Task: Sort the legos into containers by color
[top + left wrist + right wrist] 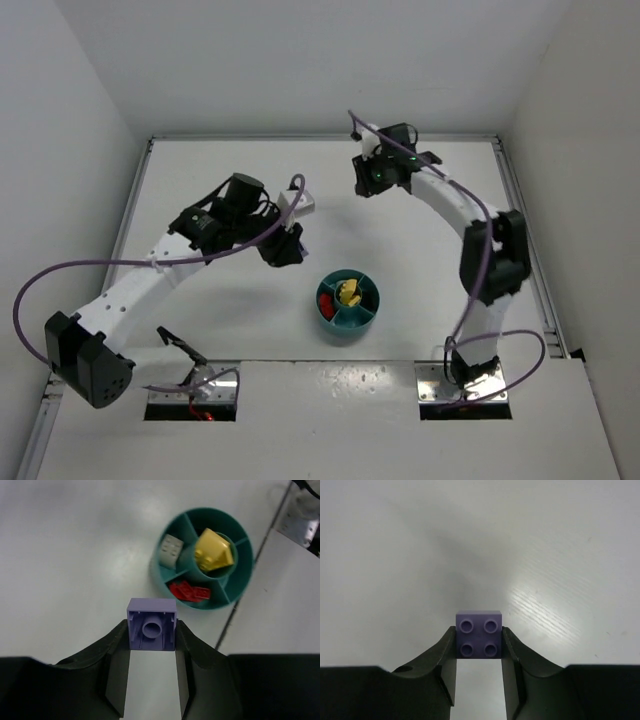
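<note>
Clamped in left gripper (152,635), hollow underside showing: glossy lilac brick (152,622). Just ahead-right, round teal dish (241,587) of smooth plastic, holding yellow brick (214,551) at centre, tan brick (170,550) and red pieces (189,592) in wedges. Pinched in right gripper (479,642): second lilac brick (479,634), four studs. Seemingly partway; both lilacs undelivered.

Setting: robotics lab test cell. A white tabletop (200,170) is boxed in by plain white walls (60,150). Two robot arms (130,290) (480,250) are bolted to metal base plates (190,395). Lilac cables (80,265) loop free, and a metal rail (512,195) edges the tabletop.
</note>
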Controlling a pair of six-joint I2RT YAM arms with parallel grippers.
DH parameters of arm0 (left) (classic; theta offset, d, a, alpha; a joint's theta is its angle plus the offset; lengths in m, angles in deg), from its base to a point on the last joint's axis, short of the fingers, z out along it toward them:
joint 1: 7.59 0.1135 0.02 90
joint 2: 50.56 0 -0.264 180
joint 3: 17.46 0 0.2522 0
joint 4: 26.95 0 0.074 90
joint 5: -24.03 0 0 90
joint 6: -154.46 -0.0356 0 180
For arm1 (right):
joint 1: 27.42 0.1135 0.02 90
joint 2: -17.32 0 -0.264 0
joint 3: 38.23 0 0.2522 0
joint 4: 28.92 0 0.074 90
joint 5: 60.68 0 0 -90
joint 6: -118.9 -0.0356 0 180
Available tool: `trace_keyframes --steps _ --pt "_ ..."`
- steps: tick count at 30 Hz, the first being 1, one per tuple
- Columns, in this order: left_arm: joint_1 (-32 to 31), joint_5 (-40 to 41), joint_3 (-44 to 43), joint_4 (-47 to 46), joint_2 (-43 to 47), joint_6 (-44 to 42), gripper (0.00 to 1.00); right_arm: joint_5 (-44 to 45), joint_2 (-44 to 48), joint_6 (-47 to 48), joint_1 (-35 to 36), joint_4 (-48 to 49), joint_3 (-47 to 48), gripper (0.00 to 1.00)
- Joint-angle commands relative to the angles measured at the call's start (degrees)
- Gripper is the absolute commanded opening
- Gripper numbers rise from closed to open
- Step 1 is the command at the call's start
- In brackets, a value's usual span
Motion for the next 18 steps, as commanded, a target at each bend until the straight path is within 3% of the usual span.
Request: trace_keyframes --steps 1,5,8,14,18 --pt "-3.8 -4.38 2.28 2.06 2.23 -2.08 0.18 -2.18 17.79 0.71 -1.04 -2.26 -4.61 0.02" --pt "-11.62 -3.85 2.82 3.39 1.62 -4.36 0.18 -5.78 33.27 0.71 -1.58 -6.12 -14.1 0.01" --pt "-18.38 -3.85 2.21 3.91 -1.97 -5.59 0.18 -13.06 39.36 1.85 -5.34 -12.19 -17.87 0.01" --pt "-28.94 0.88 -2.19 5.14 -8.49 -7.88 0.19 -20.81 45.54 2.47 -8.08 -12.73 -27.21 0.01" --pt "-33.69 4.05 -4.21 5.14 -12.88 -7.88 0.19 -20.82 47.12 2.47 -8.7 -12.73 -29.06 0.01"
